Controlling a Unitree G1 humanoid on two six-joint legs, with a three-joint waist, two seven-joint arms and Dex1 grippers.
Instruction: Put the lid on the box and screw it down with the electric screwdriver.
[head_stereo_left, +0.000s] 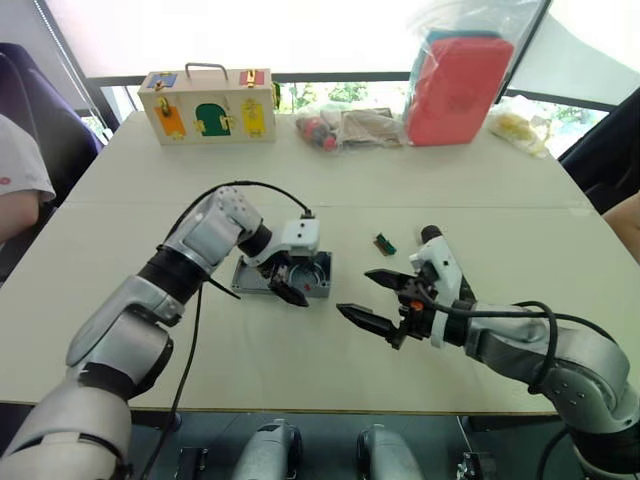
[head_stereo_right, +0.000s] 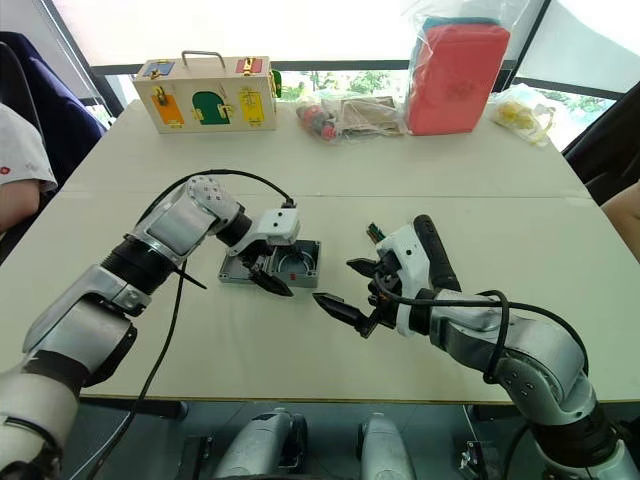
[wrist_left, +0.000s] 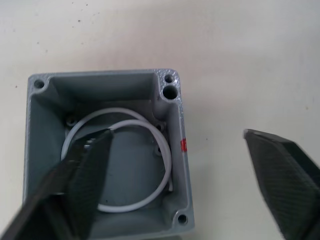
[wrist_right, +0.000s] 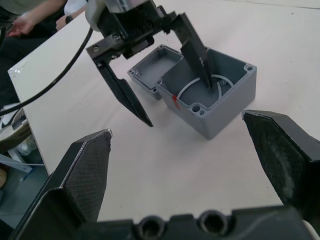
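colours on the cream table (head_stereo_left: 330, 385)

grey box (wrist_right: 215, 102) with a white wire loop (wrist_left: 150, 150) inside and a red mark (wrist_left: 183, 145) on one wall; grey lid (wrist_right: 152, 67) beside it. black fingers on left gripper (wrist_right: 165, 80) and right gripper (head_stereo_left: 375, 298). black electric screwdriver (head_stereo_right: 432, 250). pale wooden latch box (head_stereo_left: 208, 105) with blue, orange, green, yellow doors. red case (head_stereo_left: 458, 88) in clear bag.

head pair: high, forward-down | wrists: close | shared: box (wrist_right: 215, 95)
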